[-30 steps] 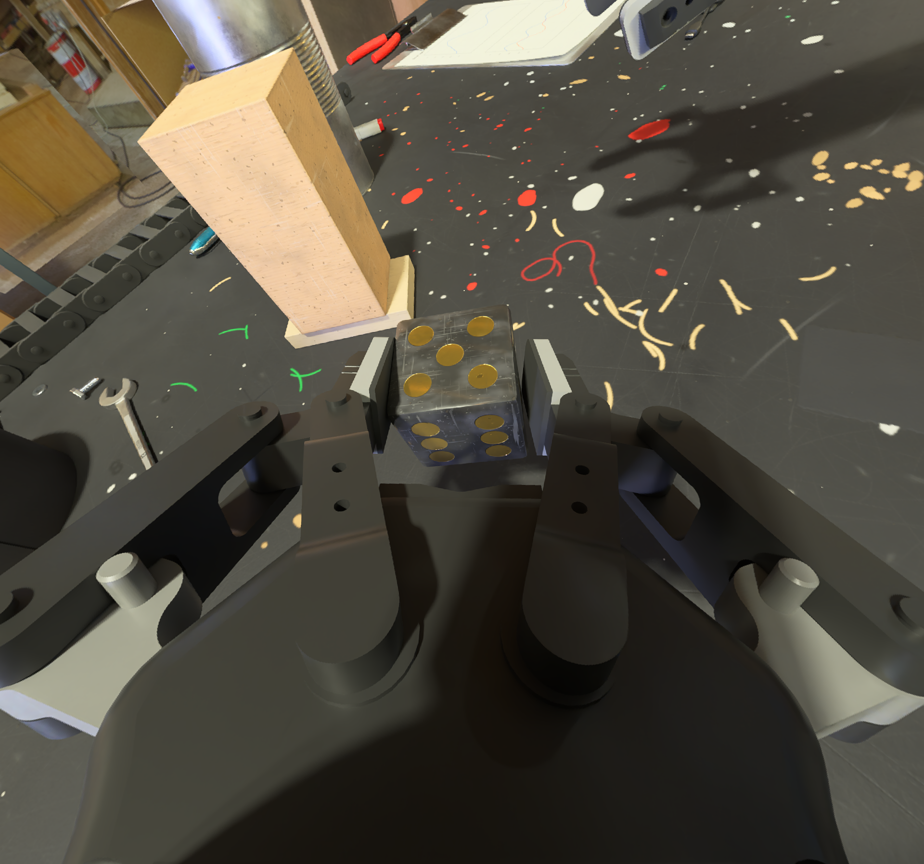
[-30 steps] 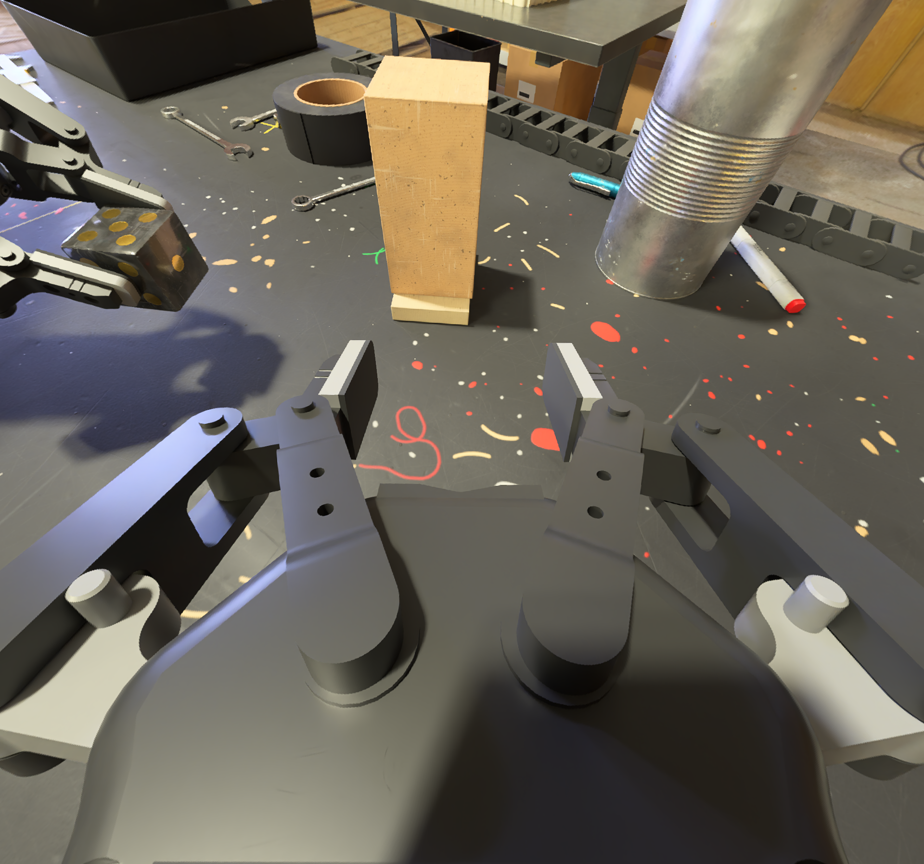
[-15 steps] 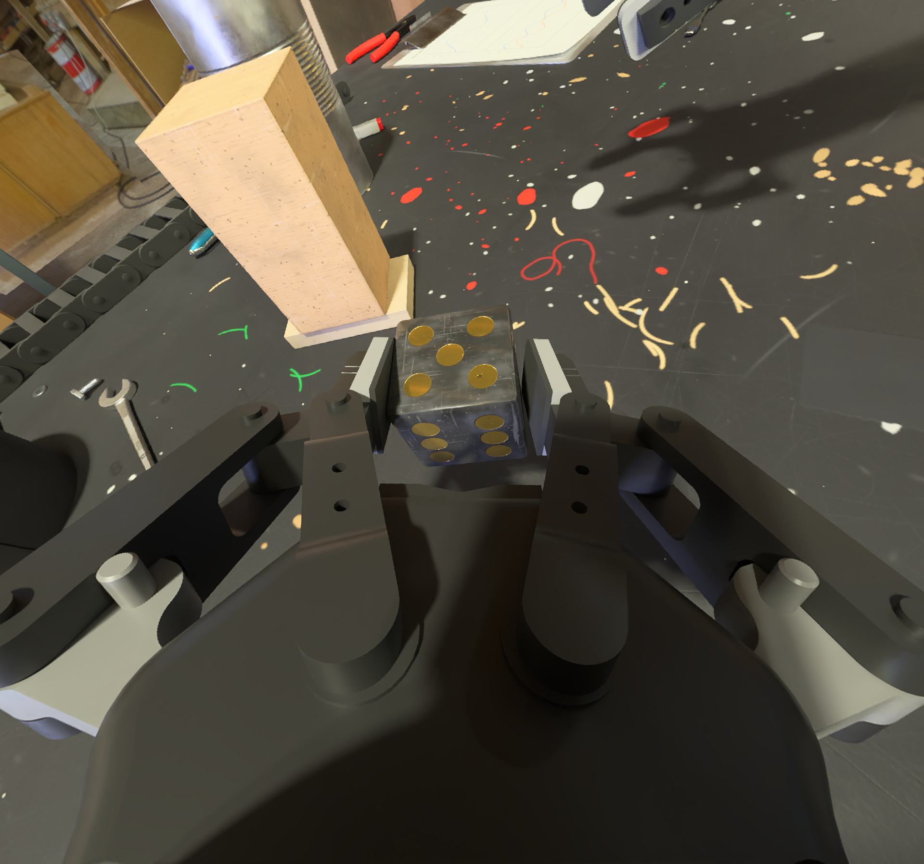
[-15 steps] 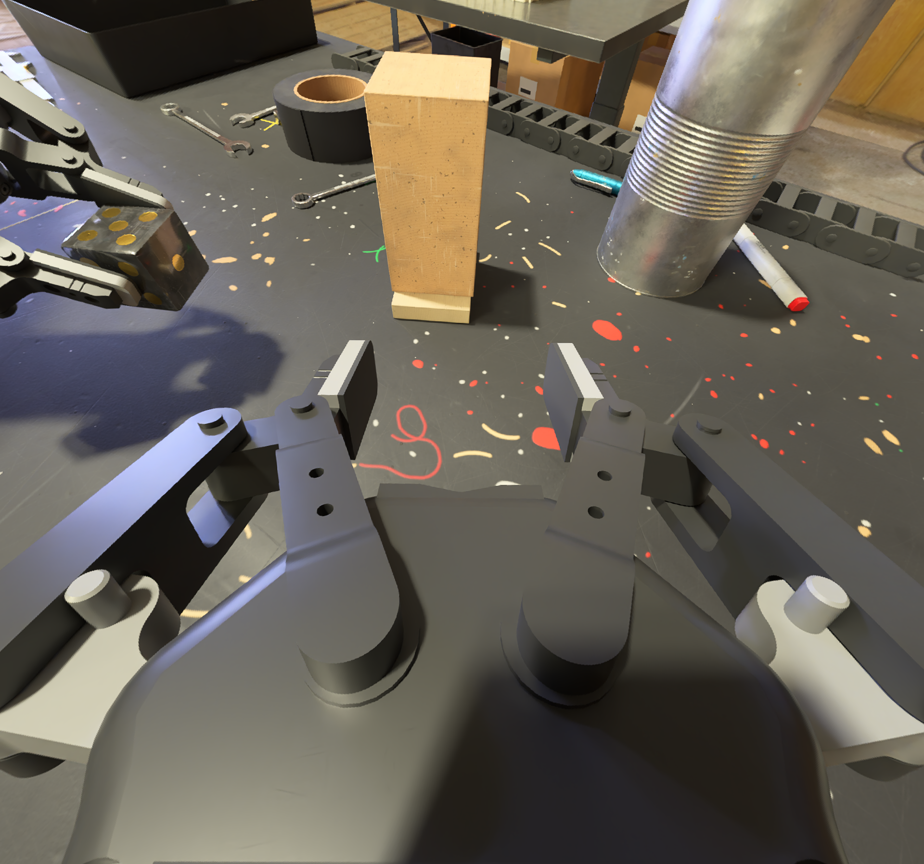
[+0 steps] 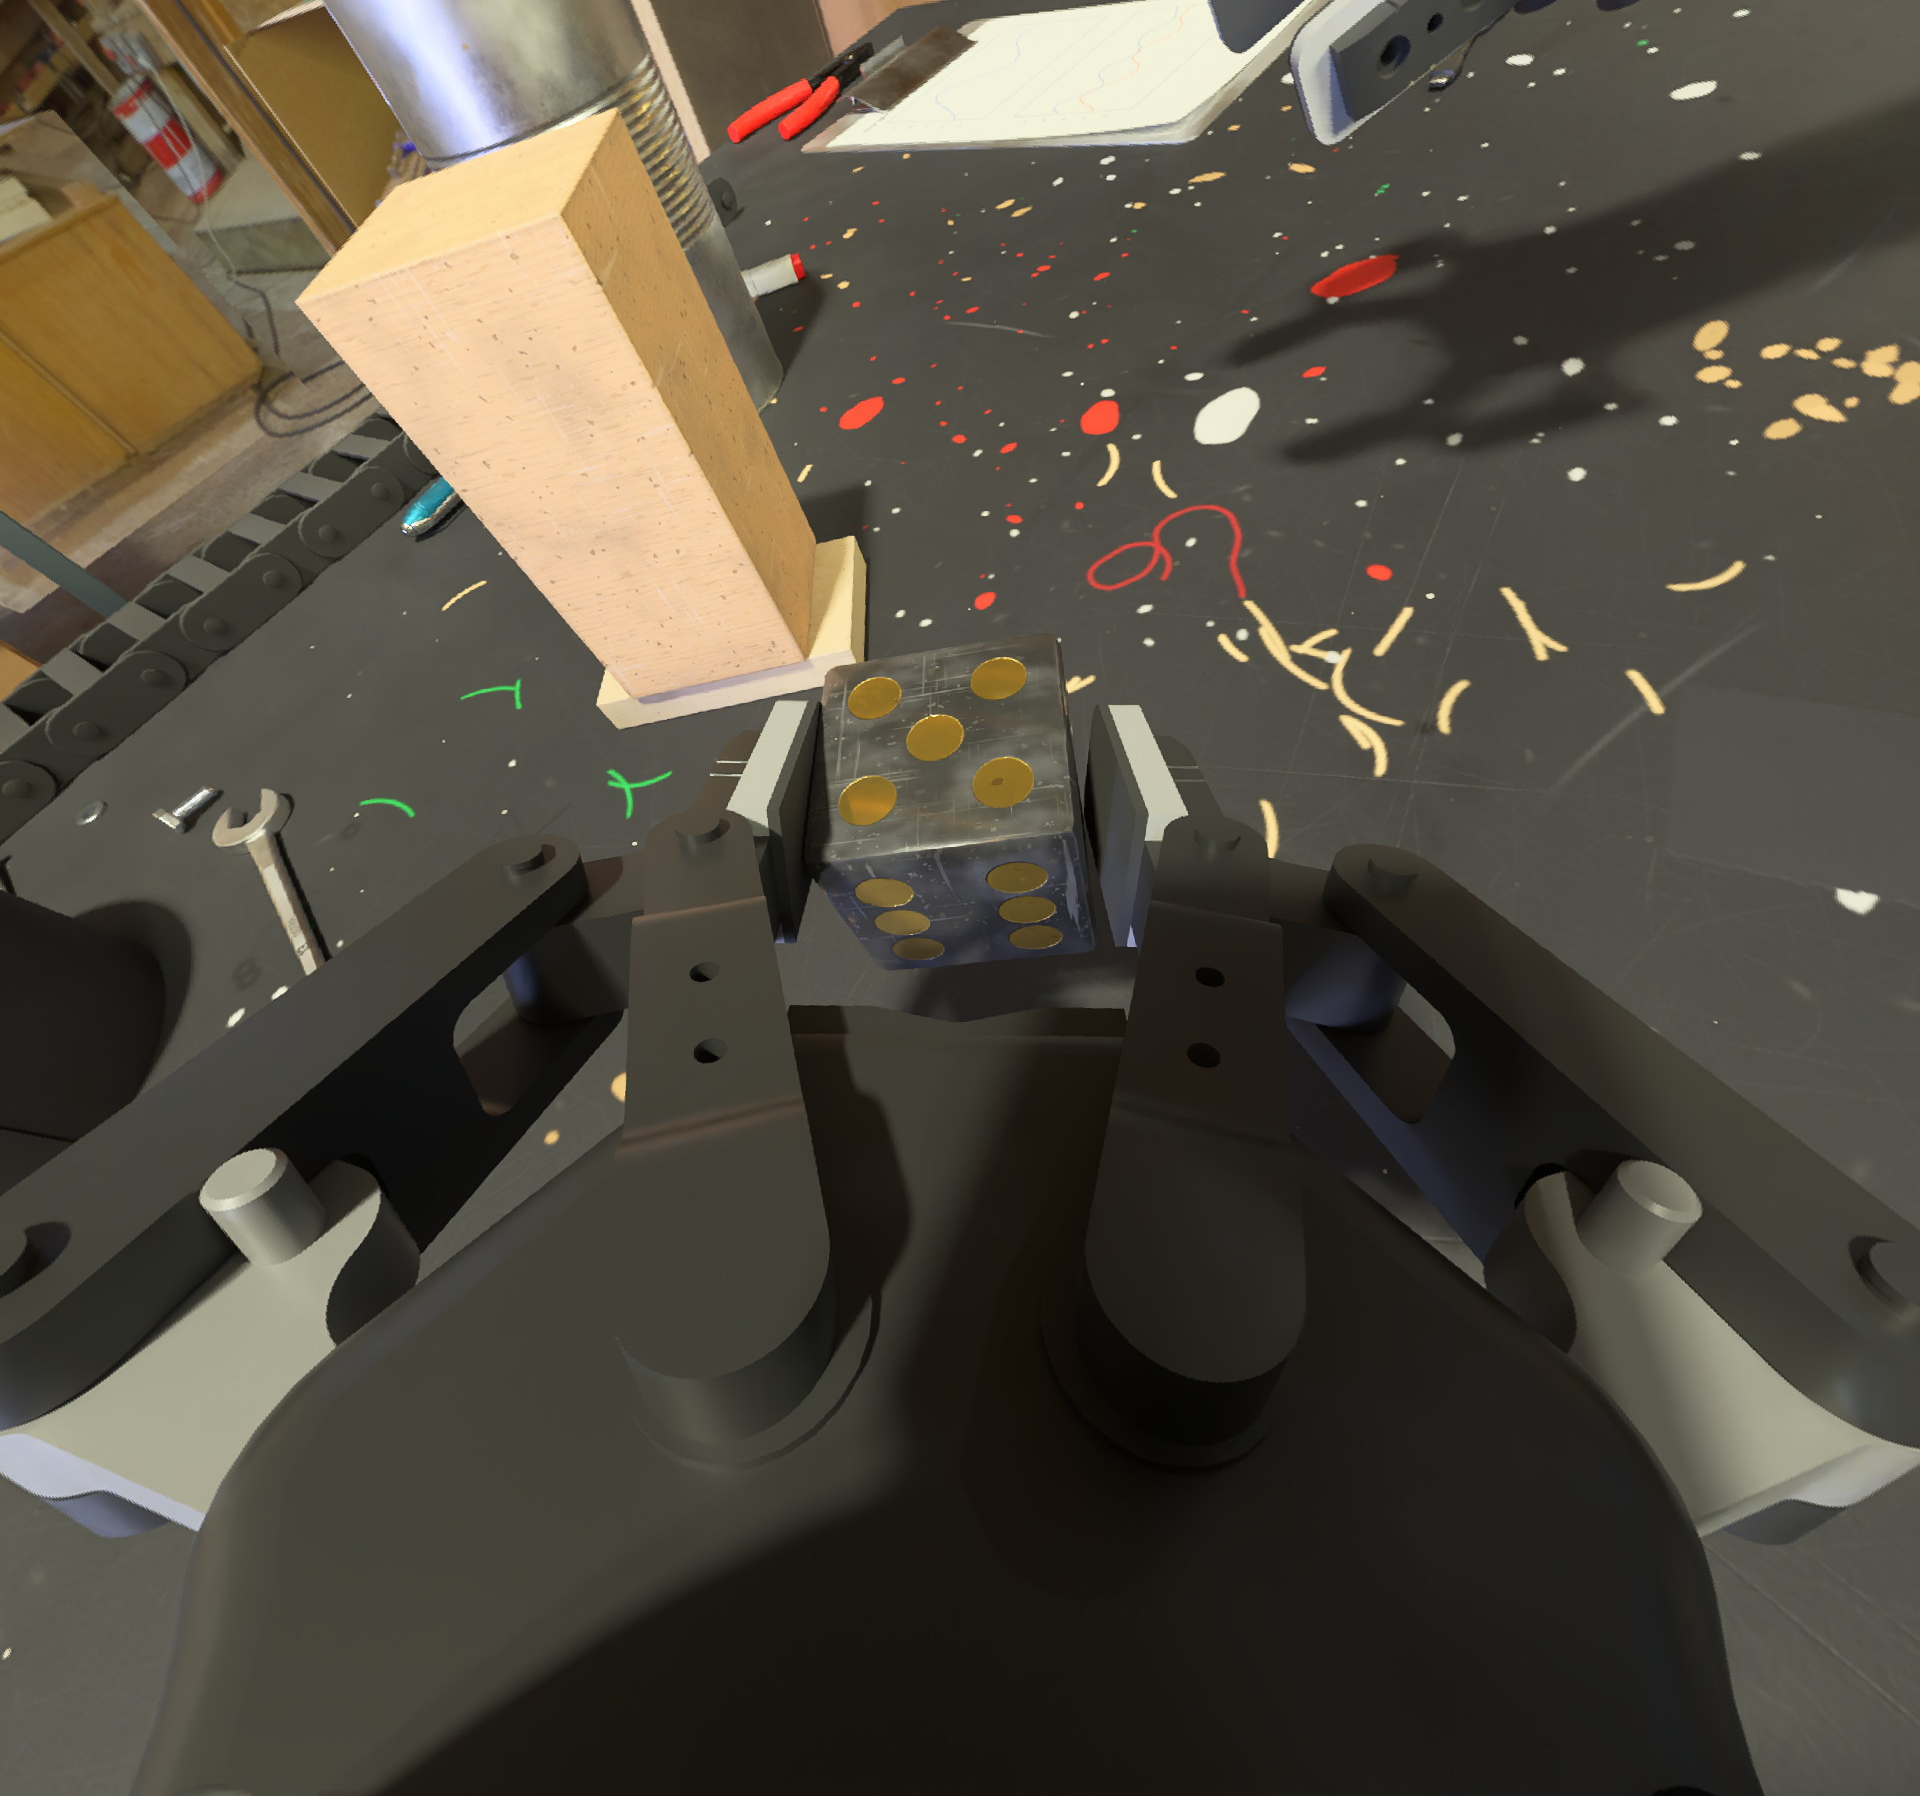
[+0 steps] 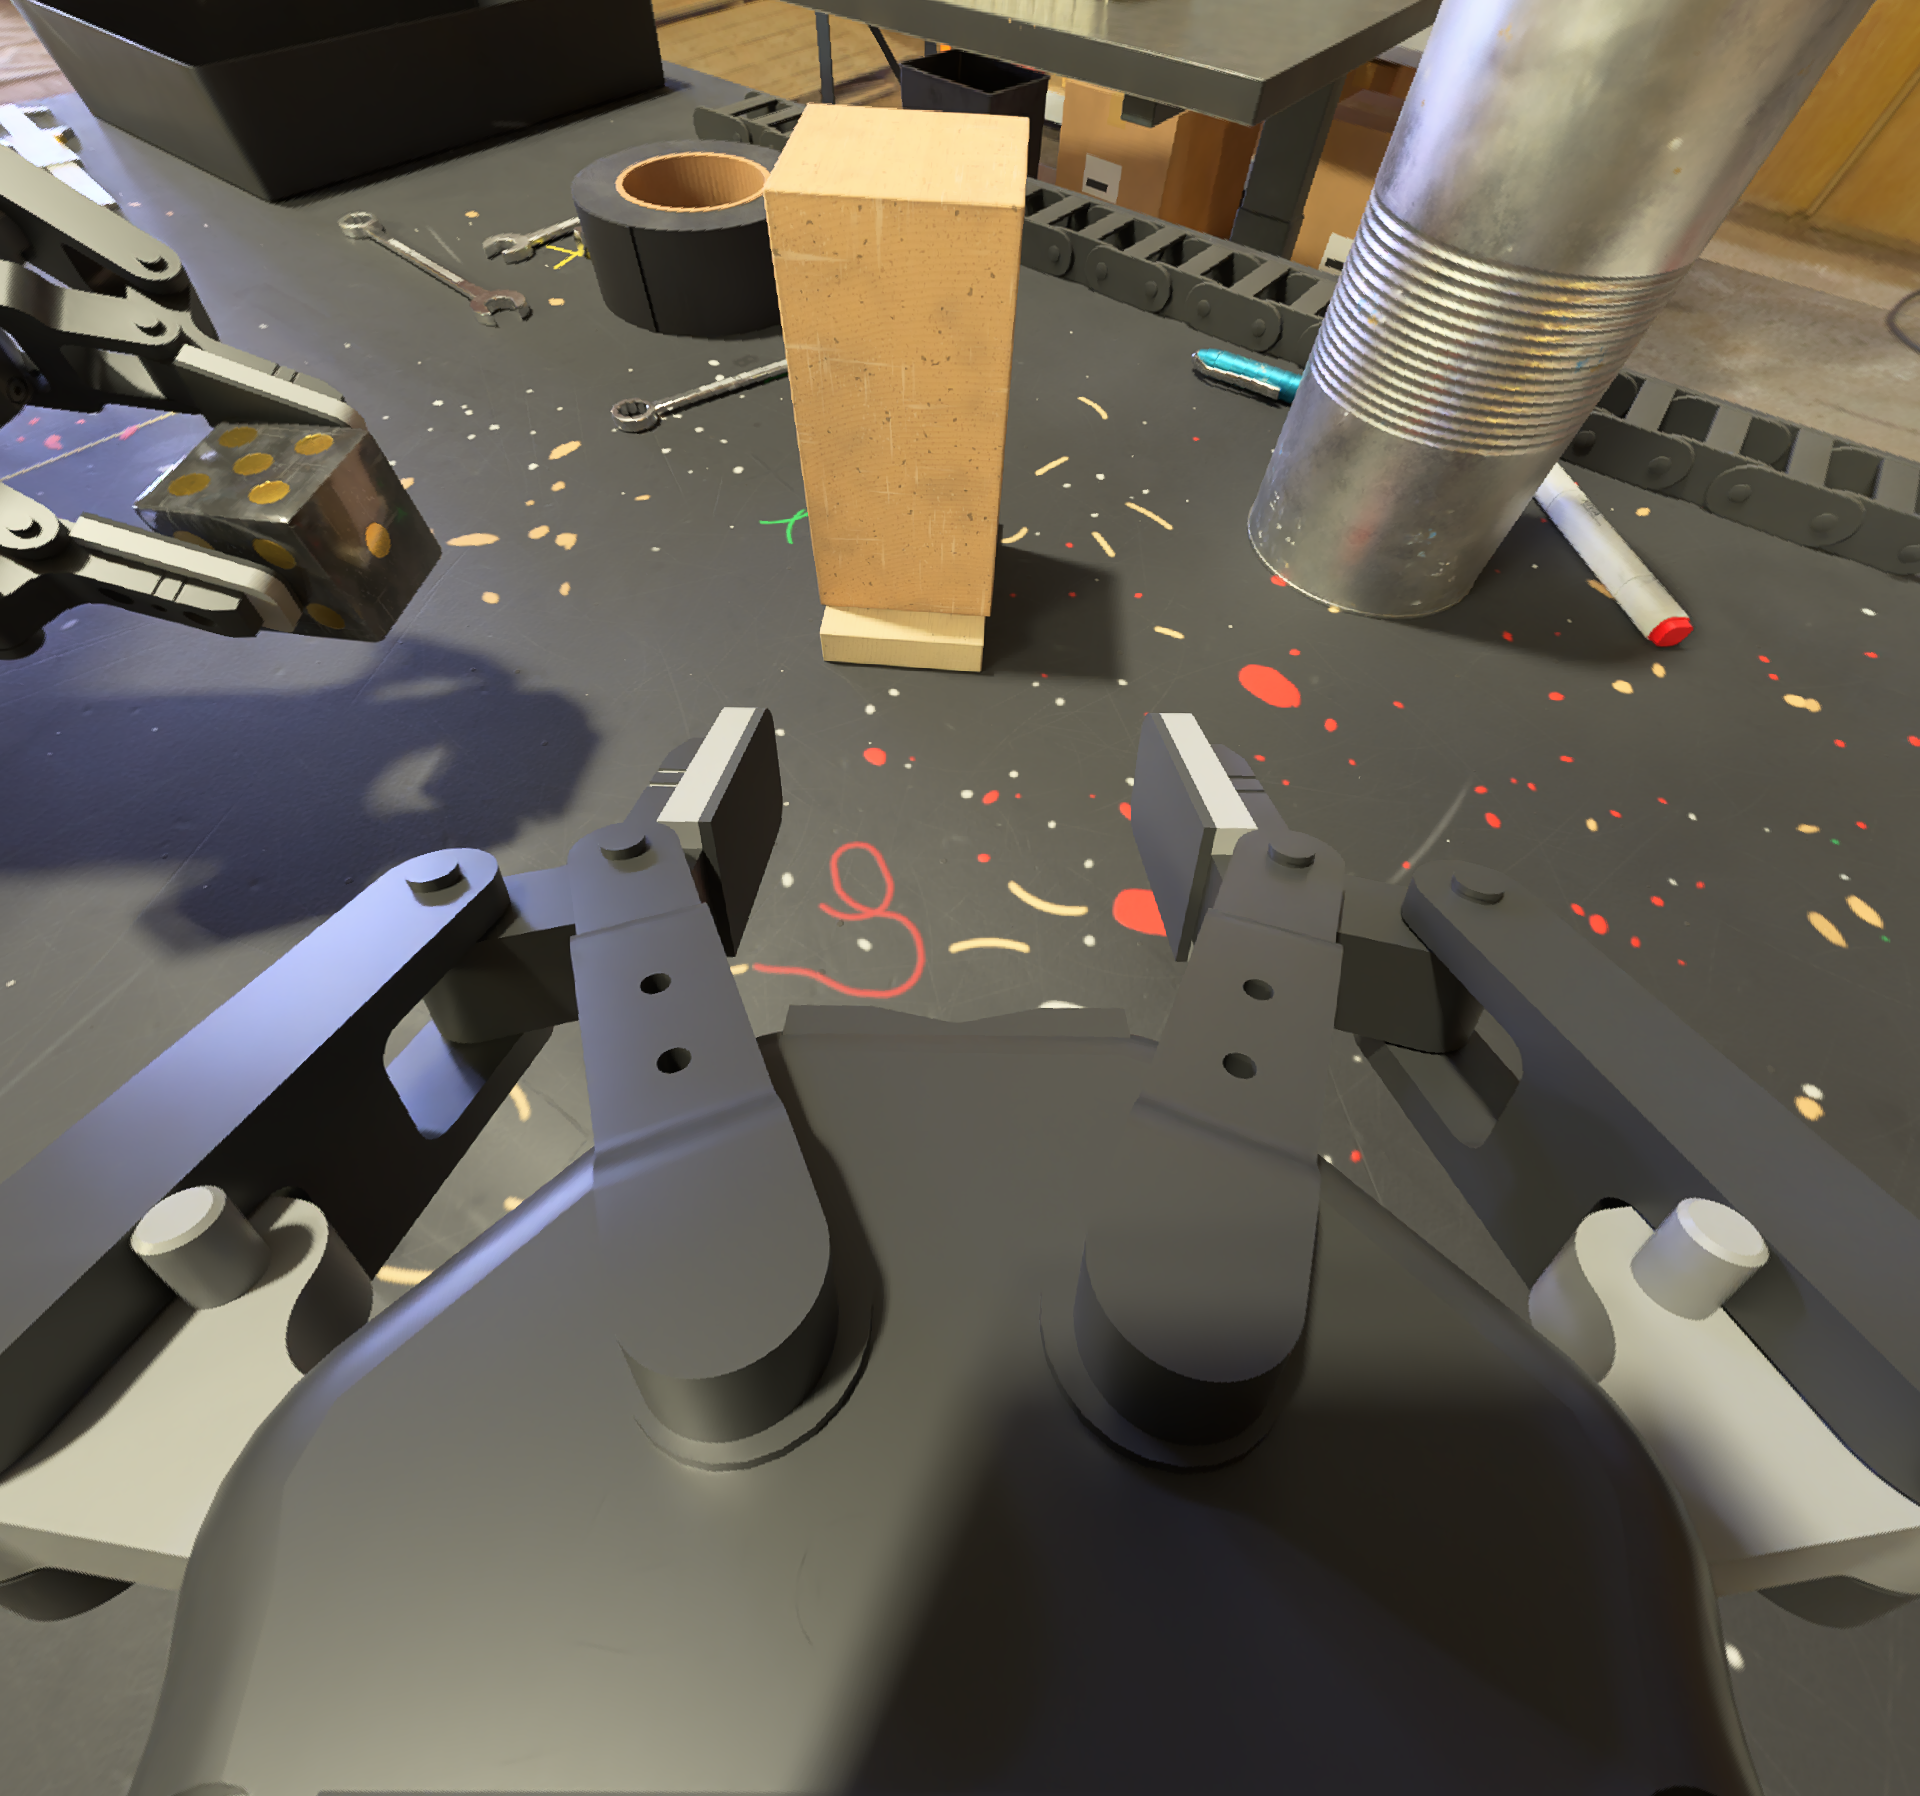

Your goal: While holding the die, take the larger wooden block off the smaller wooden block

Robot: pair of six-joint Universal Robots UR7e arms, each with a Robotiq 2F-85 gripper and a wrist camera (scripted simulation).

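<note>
Wooden larger block [image 6: 899, 364] upright on smaller wooden block [image 6: 902, 639], now nearer right gripper [image 6: 956, 811], jaws spread, empty. Die [image 5: 951, 816] clamped in left gripper [image 5: 951, 821]. Approach under way; grasp not yet made.

A workshop: the paint-spattered dark bench [image 6: 312, 811] carries spanners [image 6: 436, 266] at ten o'clock, a tape roll [image 6: 675, 240] at eleven, a tall metal can [image 6: 1507, 292] at two, red-handled pliers [image 5: 795, 99], with wooden cabinets [image 5: 94, 344] behind.
</note>
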